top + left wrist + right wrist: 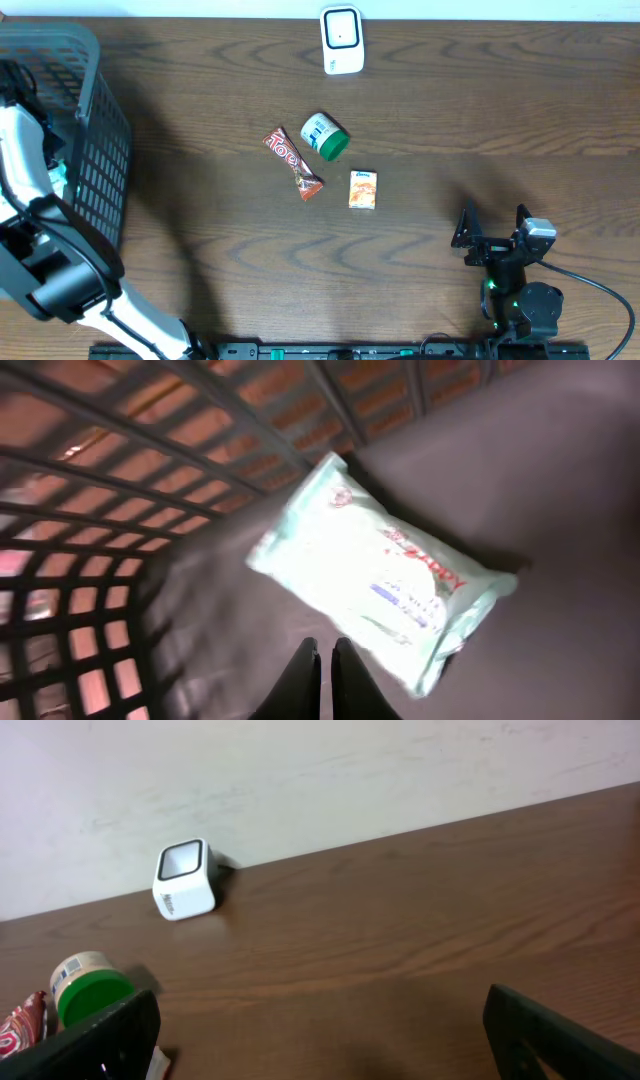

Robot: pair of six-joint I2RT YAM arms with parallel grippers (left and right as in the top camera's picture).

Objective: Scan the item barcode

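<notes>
The white barcode scanner (341, 40) stands at the table's far edge, also visible as the scanner (185, 880) in the right wrist view. Mid-table lie a red candy bar (293, 163), a green-lidded can (325, 136) on its side and a small orange box (363, 190). My right gripper (493, 228) rests open and empty near the front right, well short of them. My left arm reaches into the grey basket (100, 150). There my left gripper (323, 650) is shut on nothing, well above a pale green wipes pack (380, 570) lying on the basket floor.
The basket's lattice wall (120, 490) rises close on the right of the left gripper. In the right wrist view the can (90, 988) and the candy bar (20, 1025) sit by the left finger. A black cable trails at the front right.
</notes>
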